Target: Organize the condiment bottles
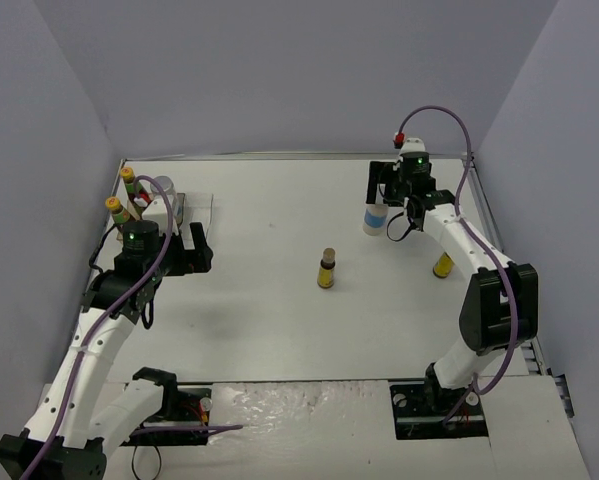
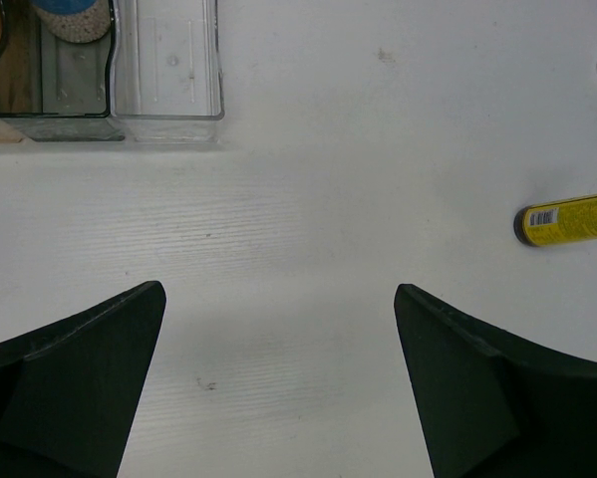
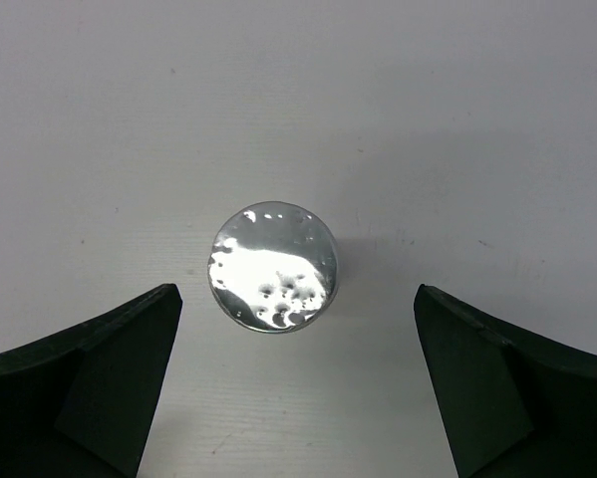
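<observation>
A squat white jar with a blue band stands at the back right. From above, the right wrist view shows its silver lid. My right gripper is open above it, and the lid lies between and just ahead of the fingertips. A tiny yellow-labelled bottle stands upright mid-table and also shows in the left wrist view. Two slim bottles with yellow caps lean in the clear rack at the back left. My left gripper is open and empty over bare table near the rack.
The rack holds a blue-banded jar in one compartment, and the compartment beside it has nothing in it. A small yellow object sits partly hidden behind my right arm. Grey walls enclose the table on three sides.
</observation>
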Motion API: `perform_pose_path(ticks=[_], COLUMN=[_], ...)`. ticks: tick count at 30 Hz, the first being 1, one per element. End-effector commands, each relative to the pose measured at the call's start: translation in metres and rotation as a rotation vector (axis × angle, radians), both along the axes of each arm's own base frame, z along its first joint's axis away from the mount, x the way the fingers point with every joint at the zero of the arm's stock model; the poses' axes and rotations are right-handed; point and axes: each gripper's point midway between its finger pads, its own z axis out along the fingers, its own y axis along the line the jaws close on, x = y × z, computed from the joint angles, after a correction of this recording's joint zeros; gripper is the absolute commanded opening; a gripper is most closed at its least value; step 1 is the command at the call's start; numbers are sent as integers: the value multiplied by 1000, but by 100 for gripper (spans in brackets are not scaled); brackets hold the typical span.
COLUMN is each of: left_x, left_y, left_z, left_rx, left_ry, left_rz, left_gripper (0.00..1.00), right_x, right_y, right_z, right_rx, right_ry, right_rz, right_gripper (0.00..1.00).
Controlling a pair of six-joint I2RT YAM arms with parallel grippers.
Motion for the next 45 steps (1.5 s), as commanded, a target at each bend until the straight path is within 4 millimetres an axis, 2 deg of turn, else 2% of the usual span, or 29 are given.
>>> perform_pose_path(ticks=[1,8,12,16,17,18,20,22,26,31,34,36,40,45], left_x=[11,7,4,2,2,2,1,2,3,5,5,5,3,0], left_y=[-3,-1,0,1,2,2,2,2,1,1,1,2,3,2], left_z=[23,24,22,23,23,24,24,22,23,27,29,30,30,31], left_rx=[-4,4,13,22,25,26,28,27,24,22,26,29,35,29], left_ry=[-80,-77,-71,-71,-71,-74,-71,-68,-71,-84,-92,-97,-101,-115], left_rz=[-13,-13,-15,-16,-15,-15,-16,-15,-17,-18,-19,-17,-18,-29], left_gripper=[97,97,97,97,97,97,97,97,97,97,97,97,97,97], right_x=[17,30,33,35,36,36,36,35,27,1,-22,-33,-65,-103], right_y=[18,12,13,19,24,27,35,49,93,171,224,250,304,347], right_z=[28,1,-17,-27,-28,-28,-25,-23,-10,16,32,37,31,14], right_rx=[-3,-43,-56,-59,-58,-54,-63,-61,-84,-54,-50,-36,-13,-29], right_ry=[-81,-34,1,15,15,16,1,-4,-43,-104,-147,-158,-150,-130], right_rz=[59,20,26,68,97,106,147,187,318,506,620,680,810,918], right_gripper=[100,100,95,80,73,72,55,42,29,26,26,26,27,28])
